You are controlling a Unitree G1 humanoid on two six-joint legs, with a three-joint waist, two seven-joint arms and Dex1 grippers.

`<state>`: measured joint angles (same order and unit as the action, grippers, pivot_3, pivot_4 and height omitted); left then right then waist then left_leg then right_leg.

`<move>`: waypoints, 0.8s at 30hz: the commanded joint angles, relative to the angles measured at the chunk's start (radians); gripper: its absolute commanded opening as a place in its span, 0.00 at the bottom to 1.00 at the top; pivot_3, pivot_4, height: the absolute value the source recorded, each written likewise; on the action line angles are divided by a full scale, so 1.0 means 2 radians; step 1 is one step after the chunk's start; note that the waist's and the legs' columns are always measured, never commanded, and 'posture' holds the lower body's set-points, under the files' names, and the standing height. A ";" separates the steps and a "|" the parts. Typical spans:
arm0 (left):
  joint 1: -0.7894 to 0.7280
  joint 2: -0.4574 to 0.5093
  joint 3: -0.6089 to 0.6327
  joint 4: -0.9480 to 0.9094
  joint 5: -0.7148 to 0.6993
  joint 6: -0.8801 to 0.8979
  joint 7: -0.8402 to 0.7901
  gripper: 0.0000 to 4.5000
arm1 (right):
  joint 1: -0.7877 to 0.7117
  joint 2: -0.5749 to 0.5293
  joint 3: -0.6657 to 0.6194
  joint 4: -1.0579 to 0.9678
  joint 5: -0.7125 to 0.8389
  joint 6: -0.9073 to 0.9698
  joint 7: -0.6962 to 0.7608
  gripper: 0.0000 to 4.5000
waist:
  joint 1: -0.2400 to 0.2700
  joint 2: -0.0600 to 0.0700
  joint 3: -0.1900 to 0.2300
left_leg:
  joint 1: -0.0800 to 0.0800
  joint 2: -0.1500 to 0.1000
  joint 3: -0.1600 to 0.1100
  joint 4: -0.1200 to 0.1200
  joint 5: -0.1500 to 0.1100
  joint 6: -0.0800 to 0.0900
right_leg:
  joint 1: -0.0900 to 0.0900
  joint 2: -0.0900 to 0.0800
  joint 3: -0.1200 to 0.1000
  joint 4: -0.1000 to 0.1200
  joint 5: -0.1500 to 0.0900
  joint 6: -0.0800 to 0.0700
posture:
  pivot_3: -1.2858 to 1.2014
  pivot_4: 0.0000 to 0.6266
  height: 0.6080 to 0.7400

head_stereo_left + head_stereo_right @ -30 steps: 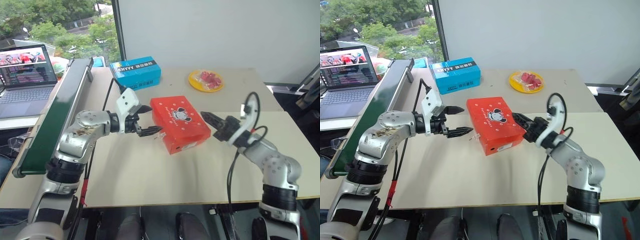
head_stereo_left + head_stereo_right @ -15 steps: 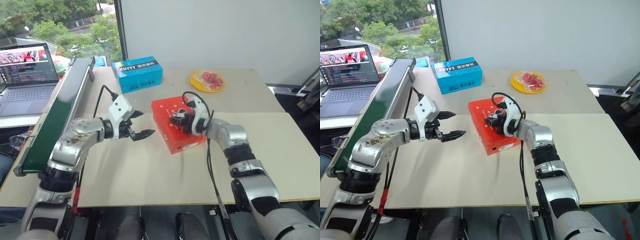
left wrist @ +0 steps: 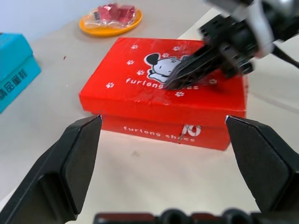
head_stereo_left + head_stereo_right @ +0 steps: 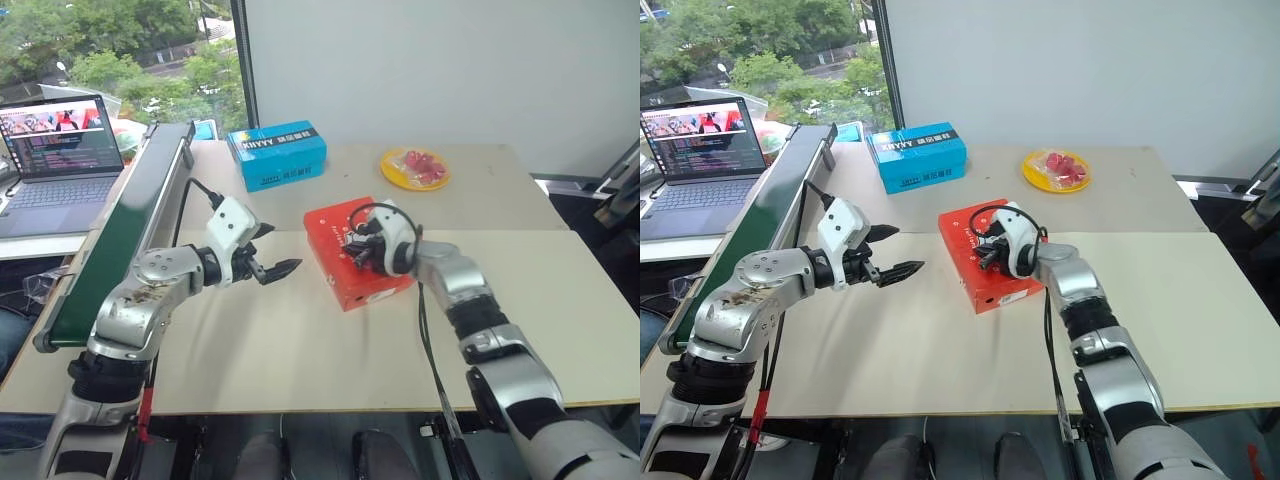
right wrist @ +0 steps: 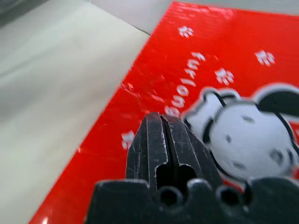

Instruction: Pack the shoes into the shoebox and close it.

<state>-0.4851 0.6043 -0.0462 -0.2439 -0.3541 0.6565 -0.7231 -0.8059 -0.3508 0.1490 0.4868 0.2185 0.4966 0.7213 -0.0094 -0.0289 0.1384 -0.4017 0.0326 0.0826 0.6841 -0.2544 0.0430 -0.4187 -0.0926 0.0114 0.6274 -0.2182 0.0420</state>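
Note:
The shoebox (image 4: 325, 235) lies closed in the middle of the table, its red lid (image 3: 131, 88) printed with white paw marks and a cartoon dog. My right gripper (image 4: 352, 250) is shut, and its joined fingertips (image 5: 162, 119) rest on the lid beside the dog. To the box's left, my left gripper (image 4: 275, 248) is open and points at the box's side, a short gap away from it and holding nothing. The shoes are out of view.
A blue carton (image 4: 277, 153) stands behind the box. At the back right is a yellow plate (image 4: 413, 168) of red pieces. A long green board (image 4: 120, 240) runs along the table's left edge, with a laptop (image 4: 62, 150) beyond it.
My right arm swung in from the right of the box and set its shut gripper on the lid. The left gripper drew back slightly to the left, still open.

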 commanded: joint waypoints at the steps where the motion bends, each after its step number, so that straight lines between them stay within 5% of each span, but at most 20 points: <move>1: -0.009 -0.021 0.015 0.003 0.009 -0.029 0.026 1.00 | 0.027 -0.048 -0.021 -0.126 -0.005 -0.031 0.019 0.01 | 0.000 0.000 0.000 | -0.003 0.000 0.000 0.000 0.001 0.000 | -0.003 0.000 0.000 0.001 0.000 0.000 | 0.52 0.24 1.00; 13: 0.006 -0.049 0.020 0.003 0.022 -0.060 0.052 1.00 | 0.106 -0.122 -0.071 -0.231 -0.003 -0.025 0.010 0.01 | -0.002 0.000 0.001 | -0.003 -0.001 0.001 0.000 0.000 0.000 | -0.003 0.001 0.001 -0.001 0.000 0.000 | 0.52 0.24 1.00; 24: 0.080 -0.045 0.049 -0.020 0.023 -0.077 0.068 1.00 | 0.184 -0.141 -0.102 -0.286 0.012 0.006 0.007 0.78 | -0.002 0.000 0.001 | -0.002 0.000 0.001 0.000 0.000 0.000 | -0.003 0.001 0.001 -0.002 0.000 0.000 | 0.52 0.24 1.00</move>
<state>-0.3383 0.5063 0.0185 -0.2319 -0.3103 0.5281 -0.5988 -0.4451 -0.6104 -0.0112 -0.0321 0.2306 0.5096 0.7506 -0.0130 -0.0289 0.1404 -0.4066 0.0323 0.0844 0.6850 -0.2537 0.0426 -0.4249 -0.0915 0.0134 0.6243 -0.2180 0.0418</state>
